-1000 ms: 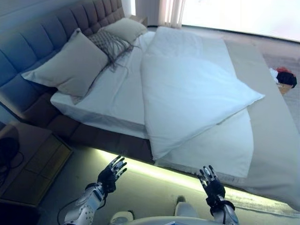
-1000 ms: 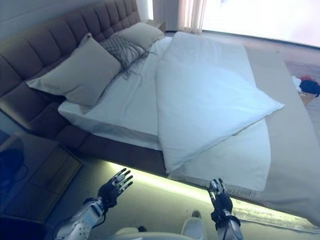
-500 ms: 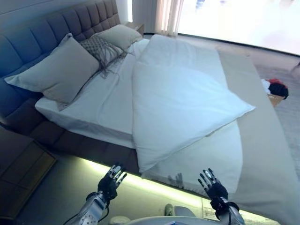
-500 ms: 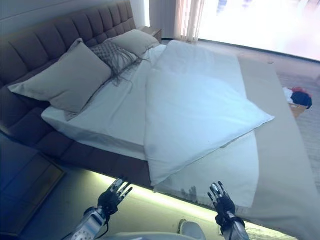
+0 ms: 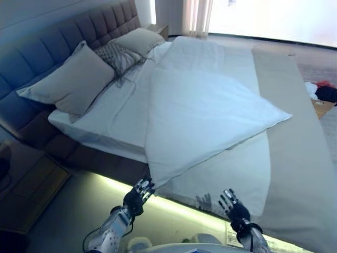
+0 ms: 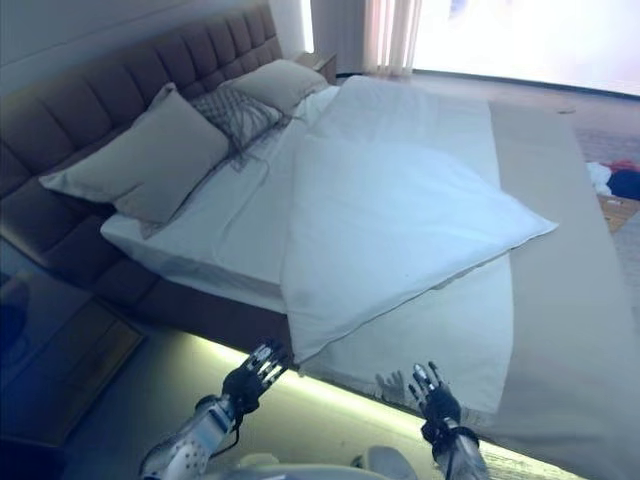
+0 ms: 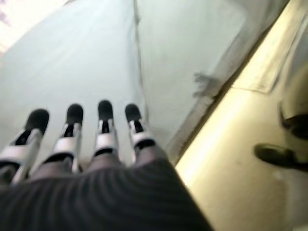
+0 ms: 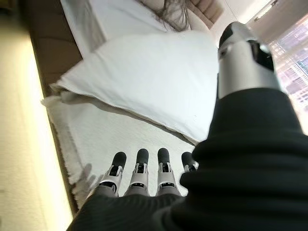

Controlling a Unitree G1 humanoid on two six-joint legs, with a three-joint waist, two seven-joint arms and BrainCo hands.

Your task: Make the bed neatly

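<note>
Closer to the bed [image 5: 63, 153] now than a second ago: left hand [image 5: 138, 194] forward over the floor to just under the hanging near corner of the white duvet [image 5: 205, 113], fingers [image 7: 105, 126] straight and spread, tips at or almost at the cloth, contact not certain from here. Right hand [image 5: 235, 207] also nearer, fingers [image 8: 139, 168] straight and slightly apart, hovering just short of the white sheet edge [image 5: 231, 179] draped over the side of the bed, nothing held. Duvet lying crooked and doubled over the middle of the mattress, one corner pointing out toward the beige bedspread [image 5: 295, 158] on the far right side, its nearest corner drooping over the lit bed edge by the left hand. Two beige pillows [image 5: 71, 79] and a grey fringed cushion [image 5: 118, 55] stacked loosely against the tufted headboard [image 5: 47, 50], apparently untouched. Bedside cabinet [image 5: 31, 190] at lower left, some clothes [image 5: 324, 92] on the floor beyond the far side. Reads as the end of an approach: both hands lined up on the near hem, ready for a grasp of that corner and a pull to unfold the duvet flat. Bed-making proper hardly begun; grip on thin, slack fabric likely the tricky part, with a risk of catching sheet and duvet together.
</note>
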